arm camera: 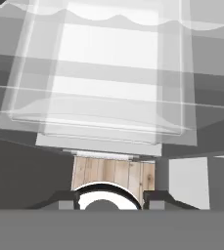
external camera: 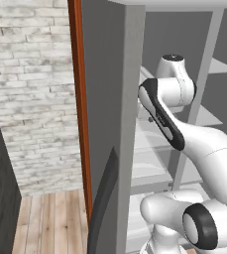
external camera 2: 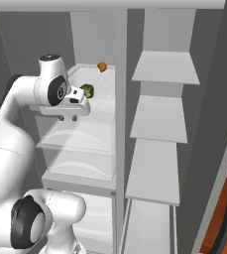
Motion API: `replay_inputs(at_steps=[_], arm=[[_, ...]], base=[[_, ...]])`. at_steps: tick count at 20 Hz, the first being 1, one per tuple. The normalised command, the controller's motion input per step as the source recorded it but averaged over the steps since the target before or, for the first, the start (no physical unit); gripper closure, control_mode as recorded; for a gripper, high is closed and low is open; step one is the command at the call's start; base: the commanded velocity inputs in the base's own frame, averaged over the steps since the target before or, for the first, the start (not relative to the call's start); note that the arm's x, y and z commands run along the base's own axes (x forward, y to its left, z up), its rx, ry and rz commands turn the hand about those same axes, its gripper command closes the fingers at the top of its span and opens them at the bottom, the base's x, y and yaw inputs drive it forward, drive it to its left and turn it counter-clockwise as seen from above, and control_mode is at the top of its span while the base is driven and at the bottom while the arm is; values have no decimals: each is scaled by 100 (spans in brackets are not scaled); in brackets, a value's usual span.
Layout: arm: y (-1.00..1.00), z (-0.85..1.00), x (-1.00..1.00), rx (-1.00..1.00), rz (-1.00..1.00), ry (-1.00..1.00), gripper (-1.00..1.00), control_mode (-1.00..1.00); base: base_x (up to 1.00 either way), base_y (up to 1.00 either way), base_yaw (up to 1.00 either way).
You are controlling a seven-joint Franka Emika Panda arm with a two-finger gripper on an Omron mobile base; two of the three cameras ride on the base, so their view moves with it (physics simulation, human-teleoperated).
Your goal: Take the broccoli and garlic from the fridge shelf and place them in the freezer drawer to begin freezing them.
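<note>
Two items to move, and by the look of it we have moved neither. Our landmark is the fridge shelf (external camera 2: 97,94), the upper clear one in the left compartment.

- Broccoli (external camera 2: 87,90): sits on that shelf, near its front, just beside our wrist. Touching the hand or not, we can't tell from this angle.
- Small orange-brown lump (external camera 2: 102,66): on the same shelf, further back, well apart from the broccoli. We take it for the garlic, but it's too small to be sure.
- Gripper (external camera 2: 68,118): hangs just below the front edge of the shelf, fingers pointing down. Fingers are spread apart with nothing visible between them, so we are carrying nothing. In the hand view the fingertips (arm camera: 155,197) look down past the clear bins (arm camera: 103,73) under the shelf, towards a strip of wood floor (arm camera: 113,172).
- Freezer drawer: we can't pick it out for certain. The white box (external camera 2: 97,218) low down, well below the shelf, may be it; whether it's pulled out we can't tell.

Our read of what's left: basically everything. Keep the fingers spread, get up to shelf level, pinch the broccoli, carry it down to the drawer, then the same for the garlic. Fridge door (external camera: 105,124) is already swung open, so access to the shelf is sorted.
</note>
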Motion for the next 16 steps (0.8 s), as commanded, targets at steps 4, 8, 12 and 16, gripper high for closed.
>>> replay_inputs(at_steps=[4, 8, 12, 16], arm=[[0, 0, 0, 0, 0, -1, -100, -100], [0, 19, 0, 0, 0, -26, -100, -100], [11, 53, 0, 1, -2, -31, -100, -100], [42, 41, 19, 1, 0, -13, -100, -100]], base=[[0, 0, 0], [0, 0, 0], [0, 0, 0], [0, 0, 0]])
